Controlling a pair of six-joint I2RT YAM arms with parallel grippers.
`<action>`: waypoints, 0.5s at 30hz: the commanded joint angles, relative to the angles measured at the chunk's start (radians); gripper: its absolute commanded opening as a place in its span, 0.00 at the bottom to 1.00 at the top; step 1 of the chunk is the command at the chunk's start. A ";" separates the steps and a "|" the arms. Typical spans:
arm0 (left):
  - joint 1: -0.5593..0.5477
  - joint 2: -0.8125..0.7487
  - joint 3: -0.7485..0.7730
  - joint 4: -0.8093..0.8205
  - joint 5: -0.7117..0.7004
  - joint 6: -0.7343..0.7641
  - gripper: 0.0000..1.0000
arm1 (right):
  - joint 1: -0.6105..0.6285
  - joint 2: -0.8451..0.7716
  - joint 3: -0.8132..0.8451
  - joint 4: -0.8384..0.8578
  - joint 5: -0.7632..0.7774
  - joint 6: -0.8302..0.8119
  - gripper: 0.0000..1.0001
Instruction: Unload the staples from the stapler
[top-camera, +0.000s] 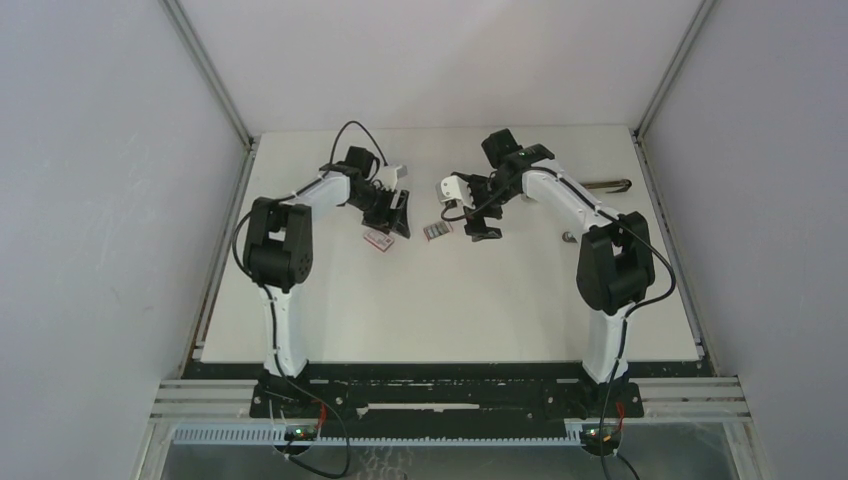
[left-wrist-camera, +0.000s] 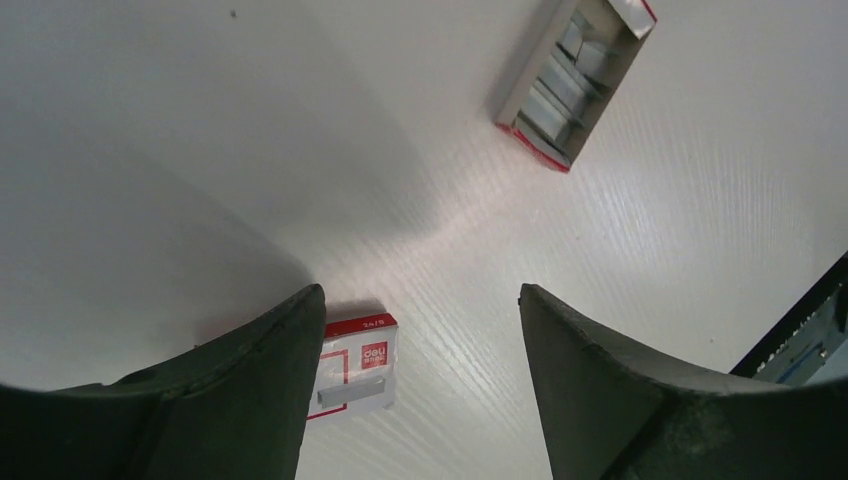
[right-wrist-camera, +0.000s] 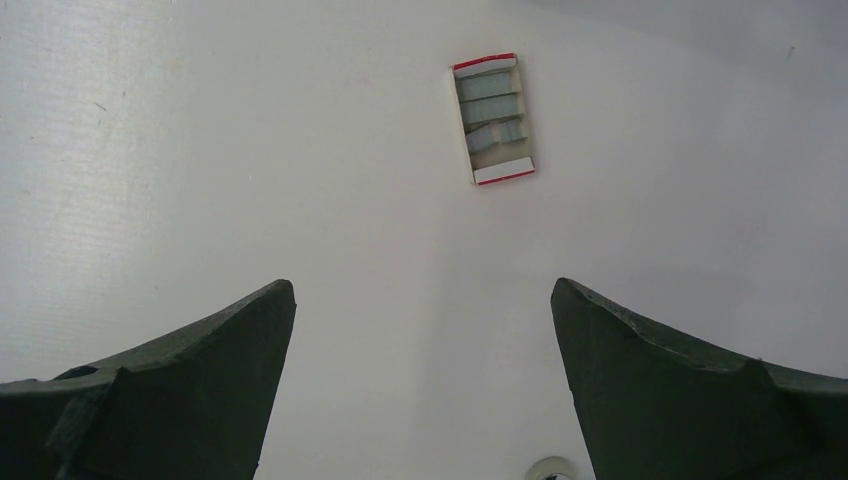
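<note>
An open red-and-white box (left-wrist-camera: 575, 80) lies on the white table and holds several short grey strips of staples (right-wrist-camera: 493, 112). In the top view this box (top-camera: 437, 230) sits between the two grippers. My left gripper (left-wrist-camera: 420, 292) hangs just above the table, jaws apart, with nothing between them. A closed red-and-white box (left-wrist-camera: 355, 365) lies by its left finger. My right gripper (right-wrist-camera: 424, 284) is wide open over bare table, short of the open box. A long dark object (top-camera: 605, 186) at the back right may be the stapler.
A small round pale thing (right-wrist-camera: 548, 468) lies on the table near the right gripper, also seen from above (top-camera: 568, 237). A dark-edged object (left-wrist-camera: 800, 330) juts in at the lower right of the left wrist view. Grey walls (top-camera: 100, 200) enclose the table.
</note>
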 joint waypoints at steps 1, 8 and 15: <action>0.007 -0.083 -0.078 0.022 0.005 0.002 0.78 | 0.010 -0.055 -0.003 0.030 0.006 -0.038 1.00; 0.063 -0.198 -0.025 0.059 0.049 -0.051 0.97 | 0.015 0.083 0.125 0.023 0.018 -0.054 1.00; 0.183 -0.301 -0.094 0.082 0.089 -0.066 1.00 | 0.044 0.263 0.325 -0.037 0.026 -0.047 1.00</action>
